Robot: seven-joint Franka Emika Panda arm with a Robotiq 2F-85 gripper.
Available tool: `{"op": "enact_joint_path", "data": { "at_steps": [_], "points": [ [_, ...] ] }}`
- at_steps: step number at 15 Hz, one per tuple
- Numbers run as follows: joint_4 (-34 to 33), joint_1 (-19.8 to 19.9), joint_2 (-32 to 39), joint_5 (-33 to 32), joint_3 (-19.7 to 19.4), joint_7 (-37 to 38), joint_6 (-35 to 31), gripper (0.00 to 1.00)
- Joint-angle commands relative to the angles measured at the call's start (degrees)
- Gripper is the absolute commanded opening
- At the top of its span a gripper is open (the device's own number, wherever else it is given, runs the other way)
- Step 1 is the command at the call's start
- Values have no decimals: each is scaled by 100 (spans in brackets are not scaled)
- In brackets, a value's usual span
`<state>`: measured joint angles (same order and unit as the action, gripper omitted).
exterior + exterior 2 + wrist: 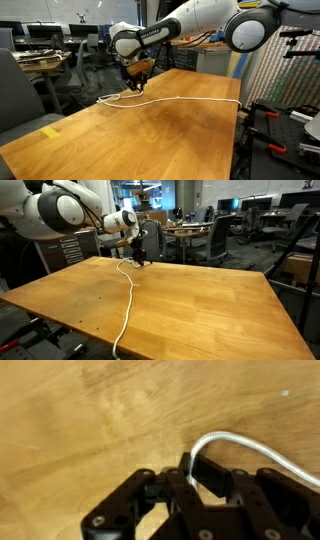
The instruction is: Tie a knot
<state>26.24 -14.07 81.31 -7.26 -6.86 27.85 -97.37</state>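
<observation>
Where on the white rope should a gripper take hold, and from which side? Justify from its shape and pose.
Near its end, from straight above, jaws across the cord. The white rope lies flat and thin on the table, so a top-down pinch probably suits it; the gripper is shut on it that way in the wrist view.

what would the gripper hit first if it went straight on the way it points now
Probably the wooden table top just below it: the gripper points down, shut on the white rope, with nothing else under its tips. Whether it touches the wood is unclear.
</observation>
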Motion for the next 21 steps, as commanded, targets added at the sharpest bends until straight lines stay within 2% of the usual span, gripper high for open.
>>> {"op": "enact_joint_path", "data": {
  "at_steps": [1, 2, 3, 4, 5, 11, 16, 17, 21],
  "points": [
    [-247, 336, 279, 422, 214, 586, 298, 10],
    [-161, 173, 181, 207, 73, 288, 152, 36],
    [-137, 214, 184, 227, 84, 308, 142, 12],
    [-113, 219, 168, 225, 83, 305, 131, 19],
    [-60, 208, 134, 214, 80, 307, 105, 51],
    [-79, -105, -197, -203, -340, 1013, -1036, 97],
    [-219, -234, -627, -161, -301, 1536, -1439, 100],
    [-244, -200, -427, -173, -256, 1287, -1277, 100],
    [-252, -223, -605, -175, -253, 1423, -1306, 100]
  ]
}}
